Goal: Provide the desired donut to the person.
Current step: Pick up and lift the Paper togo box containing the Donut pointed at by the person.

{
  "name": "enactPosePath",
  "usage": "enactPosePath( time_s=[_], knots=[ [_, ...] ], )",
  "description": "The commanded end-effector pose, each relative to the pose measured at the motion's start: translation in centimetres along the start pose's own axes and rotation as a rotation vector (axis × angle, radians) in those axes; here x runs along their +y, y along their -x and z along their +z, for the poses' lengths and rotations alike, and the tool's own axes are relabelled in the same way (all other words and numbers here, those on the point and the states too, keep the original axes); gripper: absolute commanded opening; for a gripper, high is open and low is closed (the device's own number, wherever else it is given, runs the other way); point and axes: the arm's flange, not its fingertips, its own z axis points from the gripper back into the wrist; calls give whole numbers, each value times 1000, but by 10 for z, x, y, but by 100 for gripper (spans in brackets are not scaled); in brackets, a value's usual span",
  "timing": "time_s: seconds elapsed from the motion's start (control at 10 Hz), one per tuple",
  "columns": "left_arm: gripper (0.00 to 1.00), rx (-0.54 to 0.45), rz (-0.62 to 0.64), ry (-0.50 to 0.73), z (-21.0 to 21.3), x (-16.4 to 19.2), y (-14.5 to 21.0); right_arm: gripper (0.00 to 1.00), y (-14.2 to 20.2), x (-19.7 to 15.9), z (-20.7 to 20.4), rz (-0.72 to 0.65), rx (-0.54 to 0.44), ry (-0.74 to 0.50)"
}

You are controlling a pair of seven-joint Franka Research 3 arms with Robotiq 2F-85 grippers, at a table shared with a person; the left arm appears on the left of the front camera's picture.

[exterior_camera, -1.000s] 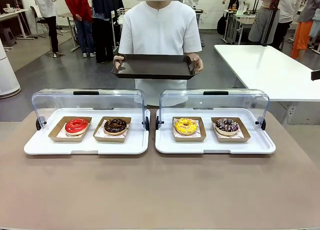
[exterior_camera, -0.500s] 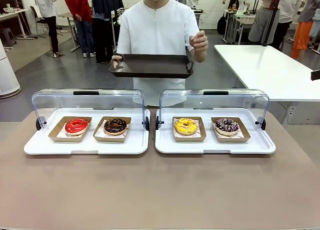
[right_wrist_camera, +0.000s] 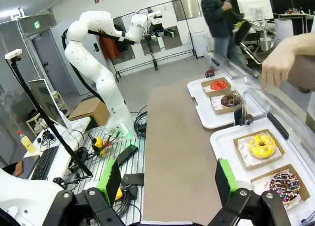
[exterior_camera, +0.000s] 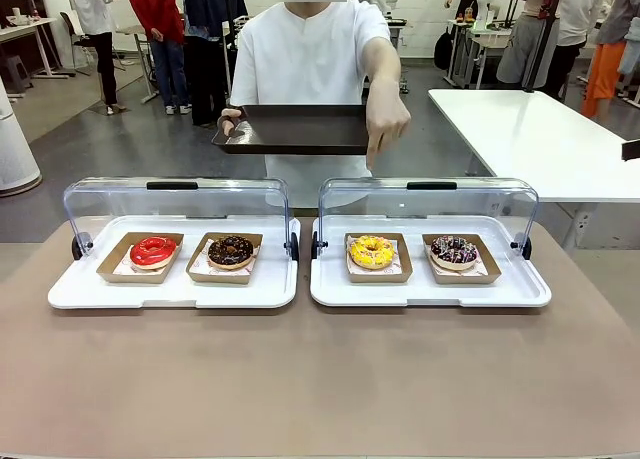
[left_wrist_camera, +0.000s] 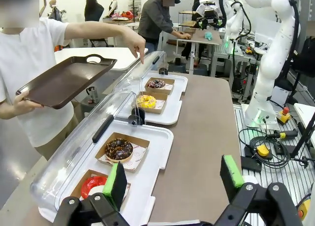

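So the person (exterior_camera: 310, 59) in the white top is standing at the far side of the table (exterior_camera: 320, 379), holding a dark serving tray (exterior_camera: 295, 129) flat at chest height with one hand (exterior_camera: 230, 121) on its left end. Their other hand (exterior_camera: 385, 127) is stretched out with the fingers hanging down, just over the far left part of the right lid (exterior_camera: 430, 204). From the front it lines up pretty much with the yellow donut (exterior_camera: 372, 251). There are two white trays side by side, each with a clear lid rolled back to the far side and two donuts in little cardboard holders. The left tray (exterior_camera: 170, 297) has the red donut (exterior_camera: 152, 250) on the left and the chocolate donut (exterior_camera: 231, 250) on the right, under the left lid (exterior_camera: 175, 204). The right tray (exterior_camera: 430, 297) has the yellow one on the left and a dark sprinkled donut (exterior_camera: 454, 250) on the right. All four are sitting in their holders, nothing touching them. The left gripper (left_wrist_camera: 173, 179) has its green pads spread wide with nothing between them, up above the near left end of the table, looking along the row of trays. The right gripper (right_wrist_camera: 167, 180) is spread wide and empty too, up over the near right end of the table, well apart from the donuts.
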Motion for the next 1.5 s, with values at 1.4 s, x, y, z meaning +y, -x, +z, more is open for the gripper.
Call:
enactPosePath(
  time_s=[1.4],
  knots=[
    [100, -6, -1, 5, 1, -1, 0, 100, 1, 0, 0, 0, -8, -5]
  ],
)
